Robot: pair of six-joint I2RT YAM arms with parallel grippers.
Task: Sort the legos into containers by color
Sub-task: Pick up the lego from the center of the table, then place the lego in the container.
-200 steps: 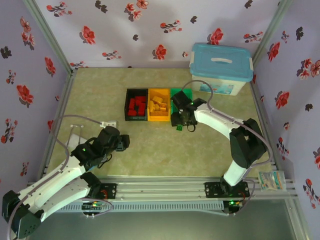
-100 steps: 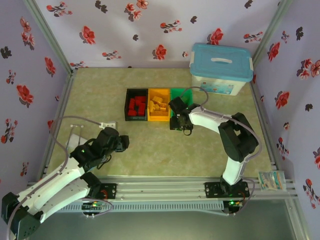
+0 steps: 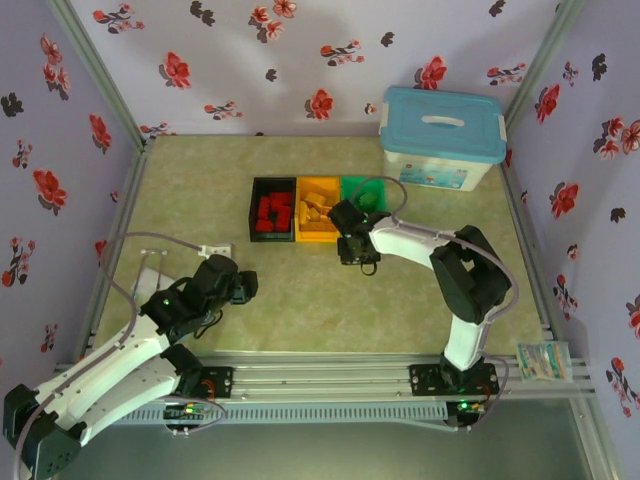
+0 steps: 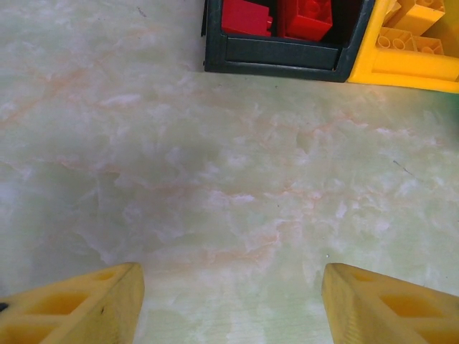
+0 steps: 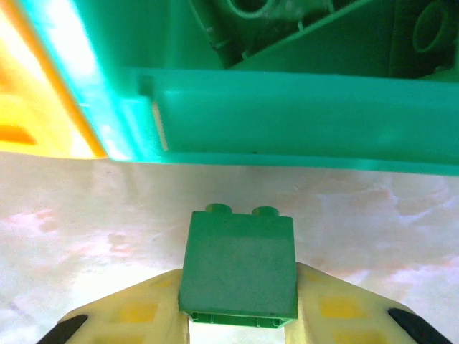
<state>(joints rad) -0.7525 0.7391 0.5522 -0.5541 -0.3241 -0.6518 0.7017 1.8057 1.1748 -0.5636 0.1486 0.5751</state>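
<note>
From the top cam we see the R pincer (image 3: 357, 250) low over the table (image 3: 300, 300), just in front of the near ends of the yellow bin (image 3: 318, 238) and the green bin (image 3: 355, 185). The R wrist cam gives us the detail. A green lego (image 5: 240, 265) sits right btwn the two yellow fingers (image 5: 136, 315), studs pointing away from the wrist toward the green bin's near wall. A strip of bare table lies btwn lego and bin, so they're near but apart. Both pads meet the lego's sides, so we read the R pincer as narrowed and gripping the green lego. We can't tell whether the lego rests on the table or is lifted off it. More green pieces (image 5: 247, 21) lie inside the green bin.

The L pincer (image 4: 229, 301) hangs over bare table w/ its fingers wide apart and nothing btwn them. It's well apart from the bins, on the near-L side. Ahead of it we see the black bin (image 4: 283, 57) w/ red legos (image 4: 308, 14), touching the yellow bin, which holds yellow legos (image 4: 416, 11). All 3 bins stand side by side. A white box (image 3: 440, 165) w/ blue lid sits at the far R.
</note>
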